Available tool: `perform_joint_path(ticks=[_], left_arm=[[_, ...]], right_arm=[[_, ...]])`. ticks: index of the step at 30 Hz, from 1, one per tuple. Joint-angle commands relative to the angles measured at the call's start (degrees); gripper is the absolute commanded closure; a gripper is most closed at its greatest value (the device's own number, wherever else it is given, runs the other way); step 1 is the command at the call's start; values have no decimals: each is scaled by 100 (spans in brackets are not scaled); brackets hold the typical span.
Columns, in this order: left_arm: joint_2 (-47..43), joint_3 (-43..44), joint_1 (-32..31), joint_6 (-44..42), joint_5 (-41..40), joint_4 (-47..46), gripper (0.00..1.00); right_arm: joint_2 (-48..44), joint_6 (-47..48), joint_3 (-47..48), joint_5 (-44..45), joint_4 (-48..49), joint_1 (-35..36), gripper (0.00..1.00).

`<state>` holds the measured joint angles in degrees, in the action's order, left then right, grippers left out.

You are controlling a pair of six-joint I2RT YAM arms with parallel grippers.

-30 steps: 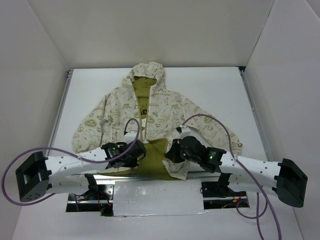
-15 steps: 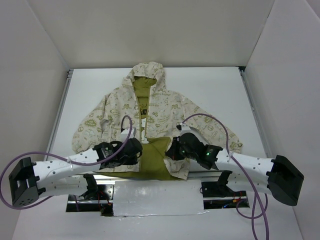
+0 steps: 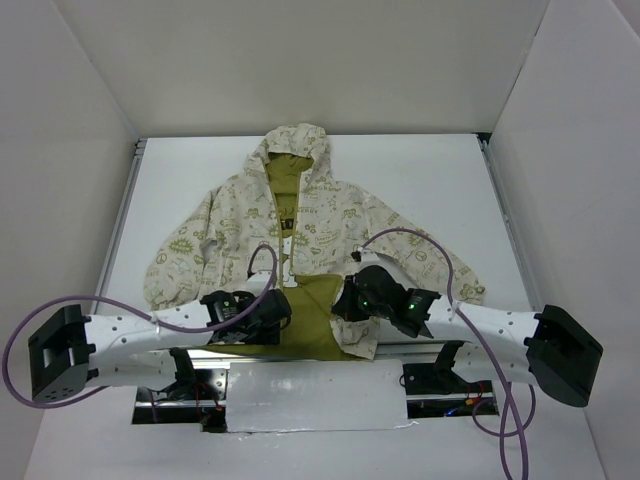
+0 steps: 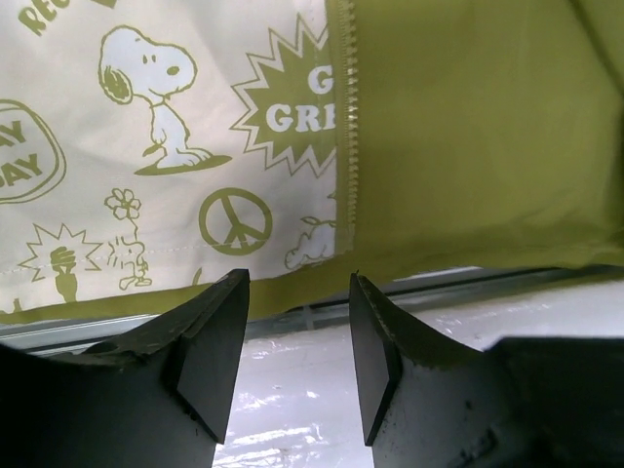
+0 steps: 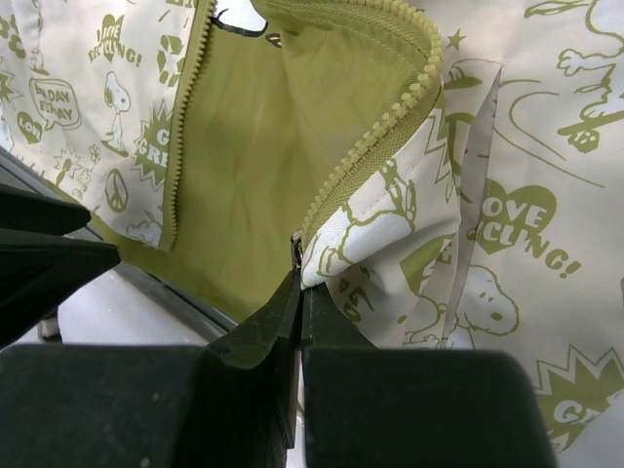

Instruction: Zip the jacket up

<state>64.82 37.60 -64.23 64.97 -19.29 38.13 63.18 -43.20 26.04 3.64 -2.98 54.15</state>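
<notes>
The jacket (image 3: pixel 330 215) lies flat on the table with its hood at the far side. Its lower front is open and shows the olive lining (image 3: pixel 310 320). My left gripper (image 3: pixel 278 308) is open and empty. In the left wrist view (image 4: pixel 297 322) it hangs just off the hem of the jacket's left panel, in line with the zipper tape (image 4: pixel 346 127). My right gripper (image 3: pixel 345 305) is shut on the bottom corner of the jacket's right panel (image 5: pixel 351 244), at the lower end of the zipper teeth (image 5: pixel 380 127), and holds that corner folded up.
A shiny silver plate (image 3: pixel 315 395) lies at the near table edge between the arm bases. A metal rail (image 4: pixel 439 288) runs under the jacket hem. White walls enclose the table on three sides. Purple cables (image 3: pixel 420 240) loop over both arms.
My left gripper has shifted slightly toward the near table edge. My right gripper stays shut on the panel corner and has barely moved.
</notes>
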Motion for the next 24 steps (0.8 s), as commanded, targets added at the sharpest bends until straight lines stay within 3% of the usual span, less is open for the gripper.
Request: perform_joint_path(ticks=[1,9,23,24], left_arm=[[372,80,-20,112,-57,-139,43],[909,124,-28,60,-154,-411,46],[1525,-69,-11,112,-75,-807,44],[1569,-104,-20,130,-66,-798,48]], right_arm=[[10,48,191,-39,210,-36,100],[-33,49,138,-109,237,-36,100],[-157,31,15,-162,281,-45,100],[-165,22,15,-170,281,-45,100]])
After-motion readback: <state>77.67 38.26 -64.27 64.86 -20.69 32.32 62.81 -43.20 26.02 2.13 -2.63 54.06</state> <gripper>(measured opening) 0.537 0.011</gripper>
